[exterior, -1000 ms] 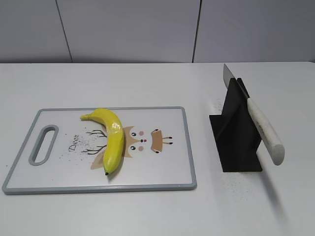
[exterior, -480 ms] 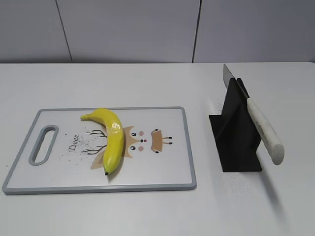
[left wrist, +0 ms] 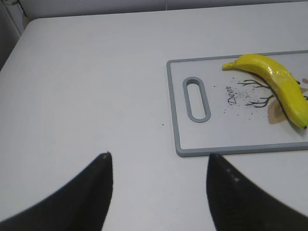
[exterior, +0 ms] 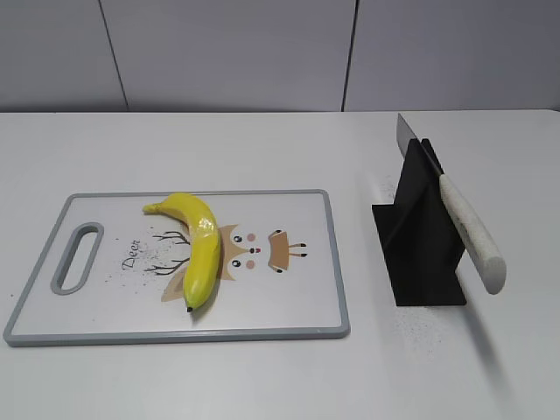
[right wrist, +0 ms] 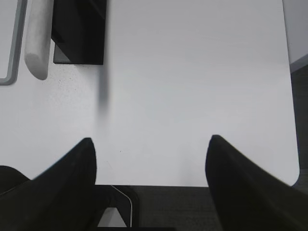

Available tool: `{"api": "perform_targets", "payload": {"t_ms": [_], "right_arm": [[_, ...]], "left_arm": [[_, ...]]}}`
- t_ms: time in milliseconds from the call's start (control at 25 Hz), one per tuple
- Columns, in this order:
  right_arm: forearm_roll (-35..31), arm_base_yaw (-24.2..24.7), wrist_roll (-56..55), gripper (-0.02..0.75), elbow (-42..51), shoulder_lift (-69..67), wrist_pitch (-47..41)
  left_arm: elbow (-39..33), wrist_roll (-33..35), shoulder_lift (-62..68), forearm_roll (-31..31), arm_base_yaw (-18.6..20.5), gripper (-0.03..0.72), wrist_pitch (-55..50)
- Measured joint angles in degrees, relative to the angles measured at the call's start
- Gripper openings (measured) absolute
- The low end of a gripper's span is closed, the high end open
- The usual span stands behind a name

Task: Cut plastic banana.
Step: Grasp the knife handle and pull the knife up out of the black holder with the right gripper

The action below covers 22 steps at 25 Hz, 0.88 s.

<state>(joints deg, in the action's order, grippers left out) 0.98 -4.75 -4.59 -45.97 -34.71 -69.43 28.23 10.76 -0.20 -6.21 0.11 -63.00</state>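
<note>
Only my right gripper moved; plastic banana [exterior: 197, 248] on cutting board [exterior: 289, 297].

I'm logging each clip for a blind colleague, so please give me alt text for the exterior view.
A yellow plastic banana lies on a grey-rimmed cutting board printed with a cartoon deer, on a white table. To the board's right, a white-handled knife rests slanted in a black stand. No gripper shows in this view.

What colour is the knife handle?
Off-white; the knife handle shows best in the exterior view, sloping down from the black stand.
</note>
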Motion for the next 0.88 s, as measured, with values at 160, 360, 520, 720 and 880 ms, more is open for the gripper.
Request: {"api": "perform_targets", "payload": {"t_ms": [160,360,520,720,880], "right_arm": [[-0.12,0.00,3.22,0.521,-2.70,-6.88,0.00],[-0.14,-3.57,4.59,0.521,-4.76,-13.13,-0.04],[0.84,-10.67,0.91,0.520,-6.17,-17.94,-0.04],[-0.17,-16.70,-2.94,0.513,-10.69,-24.89,-0.10],[-3.84,-17.11,-2.95,0.484,-16.08,-31.55,-0.10]], "left_arm": [[0.00,0.00,0.00,0.00,0.00,0.591,0.00],[0.00,0.00,0.00,0.07,0.00,0.591,0.00],[0.00,0.00,0.00,0.07,0.00,0.591,0.00],[0.00,0.00,0.00,0.07,0.00,0.591,0.00],[0.00,0.00,0.00,0.07,0.00,0.591,0.00]]}}
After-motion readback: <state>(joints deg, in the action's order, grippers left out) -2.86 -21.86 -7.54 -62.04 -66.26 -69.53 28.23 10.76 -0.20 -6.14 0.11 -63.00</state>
